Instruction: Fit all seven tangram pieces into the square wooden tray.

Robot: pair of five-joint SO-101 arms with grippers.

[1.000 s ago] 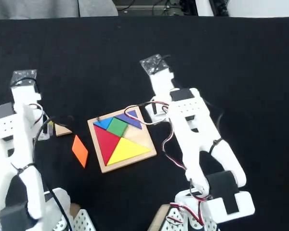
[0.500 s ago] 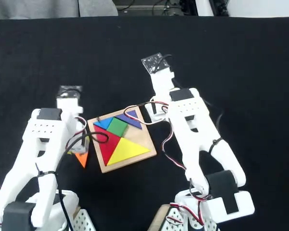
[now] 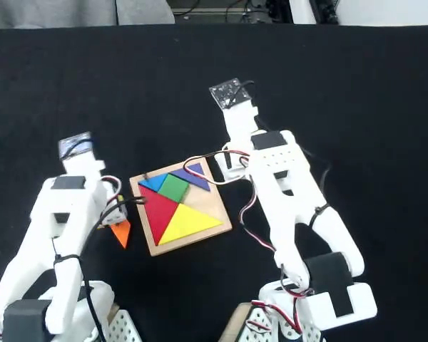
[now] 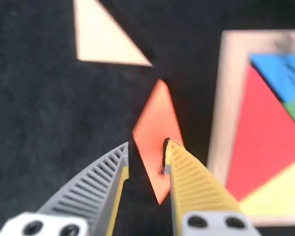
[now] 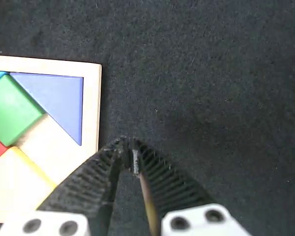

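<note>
The square wooden tray [image 3: 220, 214] holds blue, green, purple, red [image 3: 158, 209] and yellow [image 3: 187, 222] pieces, with bare wood beside the purple triangle [image 5: 59, 96]. An orange parallelogram [image 4: 155, 128] lies on the black cloth just left of the tray [image 4: 226, 98]. My left gripper [image 4: 146, 150] is open and low over the parallelogram, its yellow finger [image 4: 182, 167] at the piece's edge. A cream triangle [image 4: 101, 37] lies just beyond. My right gripper [image 5: 128, 150] is shut and empty, hanging by the tray's upper right rim [image 5: 93, 113].
In the high view the left arm [image 3: 57, 214] covers most of the orange piece [image 3: 120, 232]. The right arm [image 3: 285, 192] stands right of the tray. Black cloth stretches open behind the tray and to the far right.
The left arm swung in from the far left to the orange piece, then drew back slightly to the left. The right arm kept still.
</note>
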